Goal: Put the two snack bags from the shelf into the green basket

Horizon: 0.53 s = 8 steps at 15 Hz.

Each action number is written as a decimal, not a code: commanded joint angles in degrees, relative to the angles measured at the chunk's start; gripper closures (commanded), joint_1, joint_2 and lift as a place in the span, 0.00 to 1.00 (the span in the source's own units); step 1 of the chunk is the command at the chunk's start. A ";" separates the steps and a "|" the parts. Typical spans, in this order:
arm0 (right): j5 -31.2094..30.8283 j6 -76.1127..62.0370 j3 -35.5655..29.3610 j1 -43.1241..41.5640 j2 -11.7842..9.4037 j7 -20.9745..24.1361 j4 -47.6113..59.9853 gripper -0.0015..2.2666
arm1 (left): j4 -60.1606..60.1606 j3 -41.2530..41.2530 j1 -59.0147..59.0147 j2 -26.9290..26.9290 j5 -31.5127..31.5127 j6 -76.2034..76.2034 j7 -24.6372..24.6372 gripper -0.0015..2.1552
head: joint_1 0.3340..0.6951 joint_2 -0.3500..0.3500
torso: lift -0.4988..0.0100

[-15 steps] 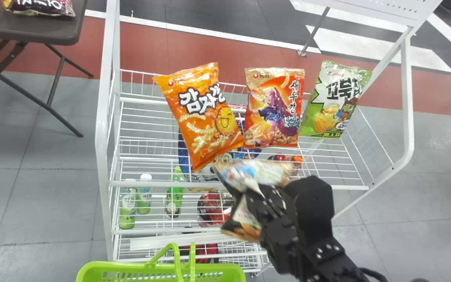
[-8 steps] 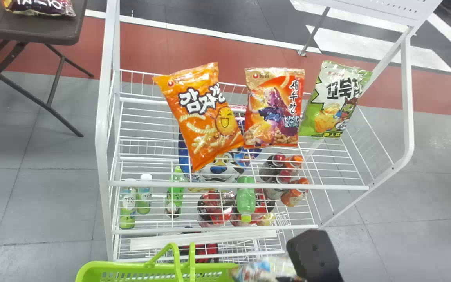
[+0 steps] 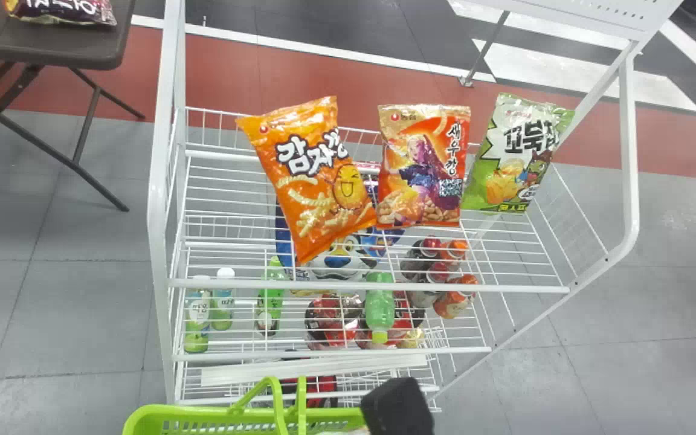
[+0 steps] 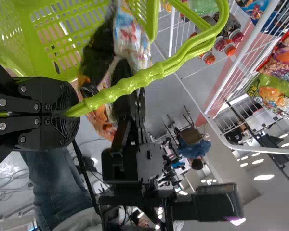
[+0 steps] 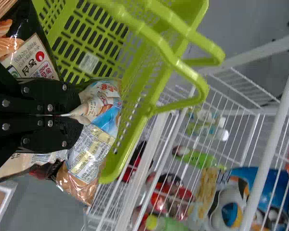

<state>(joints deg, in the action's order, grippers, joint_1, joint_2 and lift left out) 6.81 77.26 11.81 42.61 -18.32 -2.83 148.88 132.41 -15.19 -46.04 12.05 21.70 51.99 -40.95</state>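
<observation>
Lime-green and slatted, the basket [image 3: 203, 412] sits before the white wire shelf [image 3: 354, 286] in the head view, one of its handles [image 4: 130, 87] clamped in the left gripper [image 4: 73, 115], whose two black fingers close tightly around it. At the basket's right-hand end is the right gripper [image 3: 396, 406]. The right wrist view catches the right gripper [image 5: 78, 115] with its fingers pressed together on a crumpled snack bag [image 5: 94, 137], printed white, blue and brown, seen against the basket's slatted side; whether it is past the rim cannot be told. Black packaging [image 5: 36, 36] with a food picture shows at the side of those same fingers; whether it belongs to a second bag is unclear. On the shelf's top tier, an orange bag [image 3: 312, 187], a red-and-gold bag [image 3: 423, 175] and a green bag [image 3: 508, 160] stand in a row, with bottles [image 3: 269, 302] below. A purple bag [image 3: 61, 11] lies on a dark table [image 3: 76, 48].
</observation>
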 commanded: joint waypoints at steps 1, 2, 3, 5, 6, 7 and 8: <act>0.40 -8.39 2.95 -2.62 0.39 -0.07 -6.14 0.95 | 0.13 0.07 -0.10 0.07 0.01 0.00 -0.01 0.77 | 1.00 0.00 | 0.96; 0.40 -9.97 3.74 -4.02 0.48 -0.34 -8.34 0.74 | 0.13 0.07 -0.10 0.07 0.01 0.00 -0.01 0.77 | 1.00 0.00 | 0.96; 0.75 -9.97 4.10 -5.25 0.74 -1.39 -9.92 0.33 | 0.13 -0.02 -0.10 -0.01 -0.08 0.00 -0.01 0.77 | 1.00 0.00 | 0.96; 3.56 -4.35 2.51 -7.45 1.53 -4.47 -11.68 0.00 | 0.04 -0.02 -0.01 0.07 -0.08 0.00 -0.01 0.77 | 1.00 0.00 | 0.96; 4.09 -2.77 1.90 -7.80 1.53 -4.55 -11.77 0.00 | 0.13 0.07 -0.01 -0.01 -0.08 0.00 -0.01 0.77 | 1.00 0.00 | 0.96; 4.09 -2.94 1.20 -7.63 1.53 -4.55 -11.24 0.01 | 0.13 -0.02 0.07 -0.01 -0.08 0.00 -0.01 0.77 | 1.00 0.00 | 0.96; 3.56 -2.94 0.40 -7.28 1.53 -4.55 -10.36 0.02 | 0.04 -0.02 0.07 -0.01 -0.08 0.00 -0.01 0.77 | 1.00 0.00 | 0.96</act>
<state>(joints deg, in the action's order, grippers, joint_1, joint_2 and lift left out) 10.67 73.98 13.26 35.10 -16.80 -7.43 137.60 132.49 -15.18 -46.01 12.05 21.61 51.99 -40.96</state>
